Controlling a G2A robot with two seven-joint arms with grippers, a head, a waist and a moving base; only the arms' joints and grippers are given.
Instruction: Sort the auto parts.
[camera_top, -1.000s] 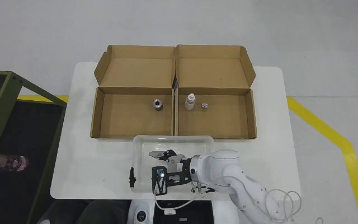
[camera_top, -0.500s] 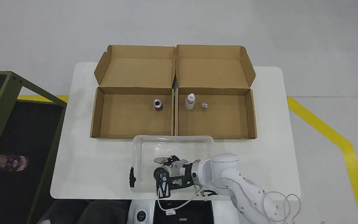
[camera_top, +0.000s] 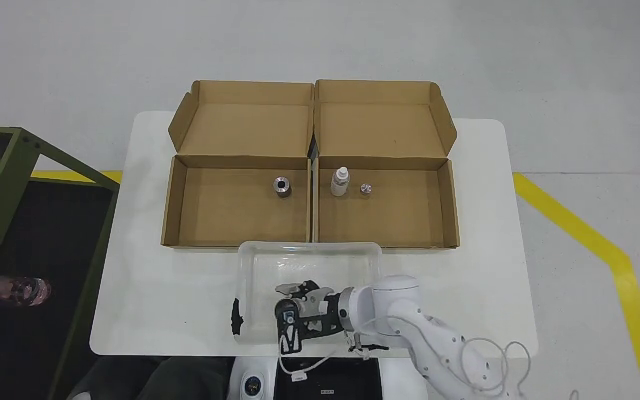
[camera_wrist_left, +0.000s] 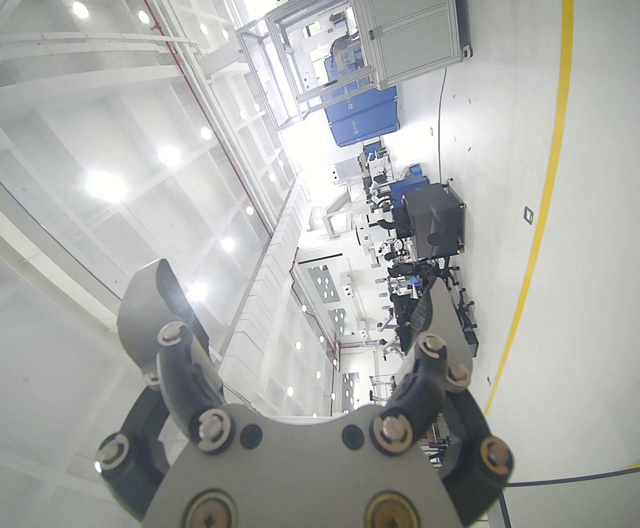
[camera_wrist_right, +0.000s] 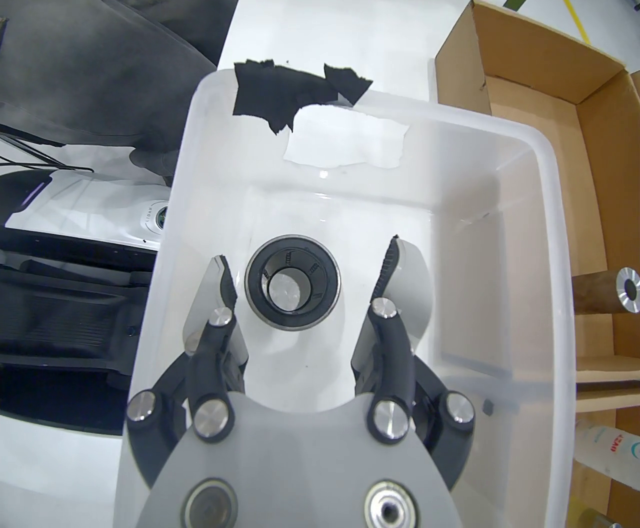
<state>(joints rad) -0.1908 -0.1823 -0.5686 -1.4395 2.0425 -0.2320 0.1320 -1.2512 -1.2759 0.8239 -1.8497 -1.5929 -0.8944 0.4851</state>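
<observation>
A black ring-shaped part (camera_wrist_right: 292, 282) stands on end on the floor of the clear plastic bin (camera_wrist_right: 550, 165). My right gripper (camera_wrist_right: 307, 256) is open just over it, one fingertip on each side, and I cannot tell whether they touch it. From above, the right gripper (camera_top: 298, 300) sits in the near left part of the bin (camera_top: 310, 246). My left gripper (camera_wrist_left: 297, 285) is open with nothing in it and points out across the room.
Two open cardboard boxes stand behind the bin. The left box (camera_top: 220, 215) holds a metal cylinder (camera_top: 281, 186). The right box (camera_top: 410, 215) holds a white bottle (camera_top: 341, 181) and a small metal part (camera_top: 366, 189). Black tape (camera_wrist_right: 290, 95) marks the bin's end wall.
My right arm has moved slightly down, lowering the gripper over the bin. The parts in the boxes have not moved.
</observation>
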